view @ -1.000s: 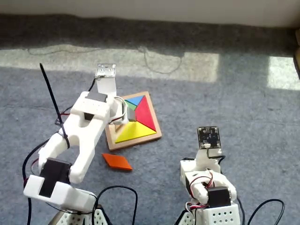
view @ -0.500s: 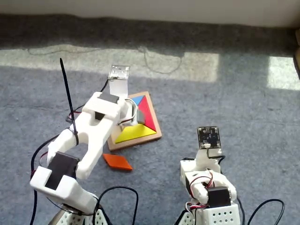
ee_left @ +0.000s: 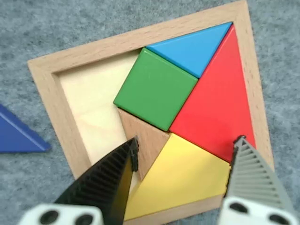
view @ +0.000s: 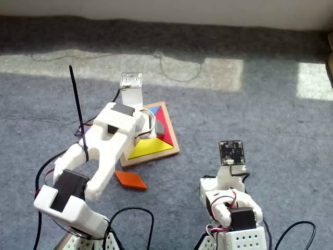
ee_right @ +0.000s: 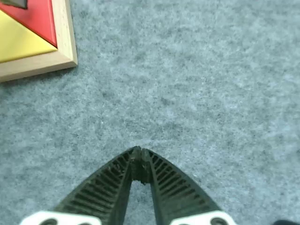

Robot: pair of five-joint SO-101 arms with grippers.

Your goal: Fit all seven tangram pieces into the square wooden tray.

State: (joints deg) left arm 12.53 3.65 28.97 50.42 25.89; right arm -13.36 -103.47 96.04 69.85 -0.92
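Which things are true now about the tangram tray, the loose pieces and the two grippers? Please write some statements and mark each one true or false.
1. The green square lies inside the tray. True.
2. The orange parallelogram lies inside the tray. False: it lies on the carpet, outside the tray.
3. The left gripper is open above the tray. True.
4. The right gripper is open. False: it is shut, empty, above the carpet.
5. The dark blue triangle lies outside the tray. True.
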